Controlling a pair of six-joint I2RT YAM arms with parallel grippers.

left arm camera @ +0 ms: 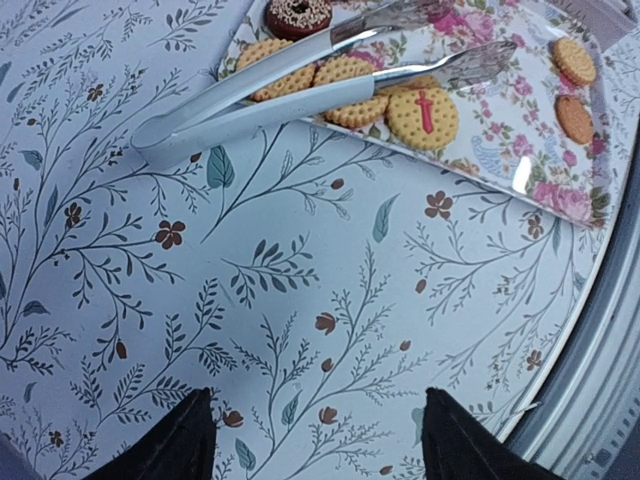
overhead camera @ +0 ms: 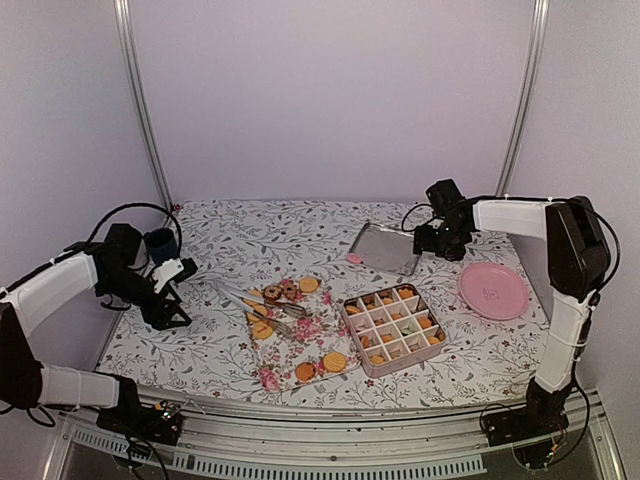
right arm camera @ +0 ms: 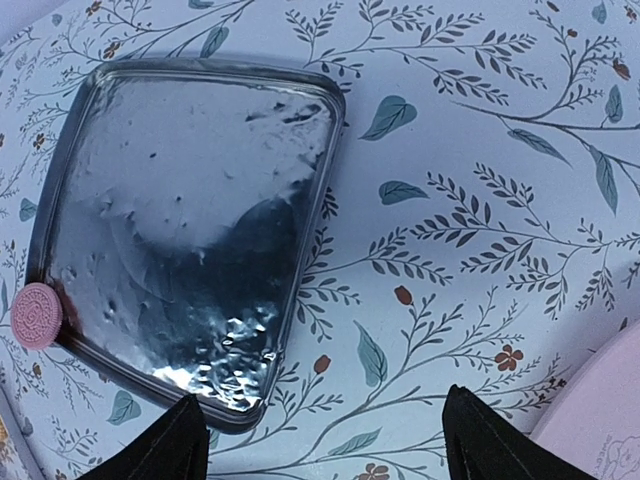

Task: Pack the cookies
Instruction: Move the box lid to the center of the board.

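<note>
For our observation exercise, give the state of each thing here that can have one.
Left gripper: open, empty.
Right gripper: open, empty.
Tongs: unheld, lying across cookies.
Floral tray: holding loose cookies.
Divided box: uncovered, partly filled.
Metal tray: empty, flat.
Pink plate: empty.

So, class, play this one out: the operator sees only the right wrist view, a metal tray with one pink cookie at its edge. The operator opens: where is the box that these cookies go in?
Observer: The divided box sits nearer the arms than your metal tray, left of the pink plate.
Operator: Where are the other cookies?
Observer: Loose cookies lie on a floral tray left of the box, with tongs resting across some of them.
Operator: And the other arm?
Observer: The left gripper hangs open over the tablecloth beside that floral tray, holding nothing.
</note>
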